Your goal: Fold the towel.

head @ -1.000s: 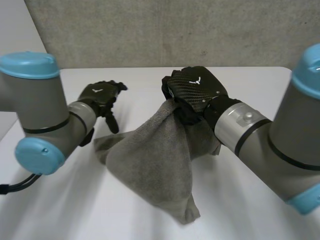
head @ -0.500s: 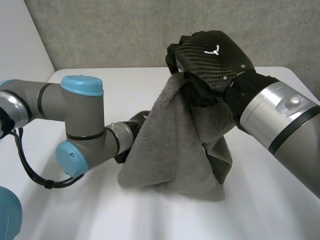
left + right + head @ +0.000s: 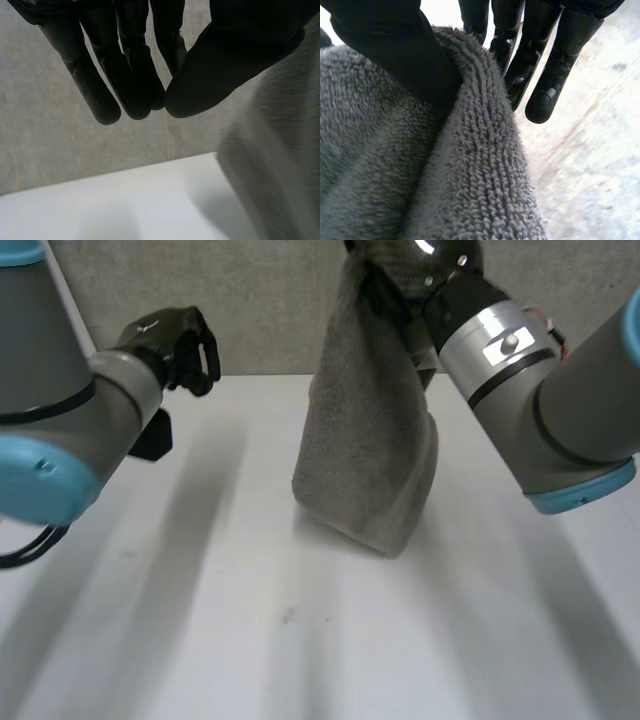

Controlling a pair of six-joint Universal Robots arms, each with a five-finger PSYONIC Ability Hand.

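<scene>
Since the earlier frame your right hand point(image 3: 415, 265) has climbed to the top centre of the head view, taking the towel point(image 3: 365, 440) up with it, and your left hand point(image 3: 170, 340) has drawn away to the upper left, well apart from the cloth. Now the towel hangs bunched in the frame's middle, its lower end at or just above the table point(image 3: 200, 640); which, you cannot tell. Your risk: one pinch on one edge carries everything, so the cloth could slip out, or land crumpled if lowered like this. Right thumb point(image 3: 395, 55) clamps the towel's edge against the fingers point(image 3: 545, 65). Left fingers point(image 3: 100, 95) sit drawn in, thumb point(image 3: 210, 75) nearly meeting them, holding nothing.
</scene>
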